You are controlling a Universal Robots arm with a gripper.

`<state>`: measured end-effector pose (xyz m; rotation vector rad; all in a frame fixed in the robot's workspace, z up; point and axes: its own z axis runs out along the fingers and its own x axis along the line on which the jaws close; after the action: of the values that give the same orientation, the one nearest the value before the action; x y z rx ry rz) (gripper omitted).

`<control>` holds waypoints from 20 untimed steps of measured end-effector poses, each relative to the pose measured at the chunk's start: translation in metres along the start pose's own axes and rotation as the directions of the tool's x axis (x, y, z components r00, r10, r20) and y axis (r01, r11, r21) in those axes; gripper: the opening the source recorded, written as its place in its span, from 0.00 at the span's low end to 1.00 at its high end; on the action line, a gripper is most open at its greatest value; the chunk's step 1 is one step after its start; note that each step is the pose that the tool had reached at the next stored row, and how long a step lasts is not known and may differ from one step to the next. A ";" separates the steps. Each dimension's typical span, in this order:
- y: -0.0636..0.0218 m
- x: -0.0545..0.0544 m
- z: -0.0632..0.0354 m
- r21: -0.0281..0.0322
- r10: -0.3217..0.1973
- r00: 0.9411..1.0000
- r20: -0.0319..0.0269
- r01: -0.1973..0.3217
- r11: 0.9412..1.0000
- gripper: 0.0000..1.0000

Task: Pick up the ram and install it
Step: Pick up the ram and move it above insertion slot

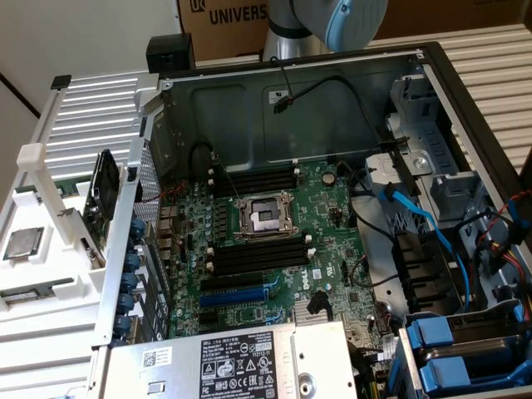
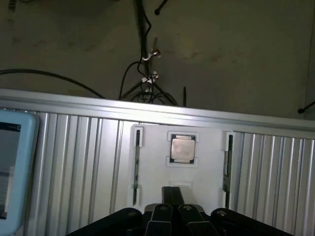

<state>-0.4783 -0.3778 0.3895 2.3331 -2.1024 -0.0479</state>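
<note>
A picture edge cuts off the arm (image 1: 332, 21), and another cuts off the hand's (image 2: 172, 195) base.

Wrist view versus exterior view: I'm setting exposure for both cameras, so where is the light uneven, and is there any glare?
Wrist view: the white holder and ribbed metal are bright, while the cabled area beyond is dim; the silver processor chip has a soft sheen, no hard glare. Exterior view: the motherboard is evenly lit; the case wall is somewhat shaded.
</note>
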 end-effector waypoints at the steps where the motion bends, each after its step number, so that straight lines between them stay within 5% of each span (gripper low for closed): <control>1: 0.0000 0.000 0.0000 0.000 -0.009 1.000 0.000 0.009 1.000 0.11; 8: 0.0000 0.001 0.0019 -0.001 -0.022 1.000 0.000 0.022 1.000 0.11; 20: 0.0007 0.003 0.0189 0.004 -0.028 1.000 -0.001 0.028 1.000 0.11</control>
<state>-0.4790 -0.3809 0.3706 2.3642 -2.0717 -0.0421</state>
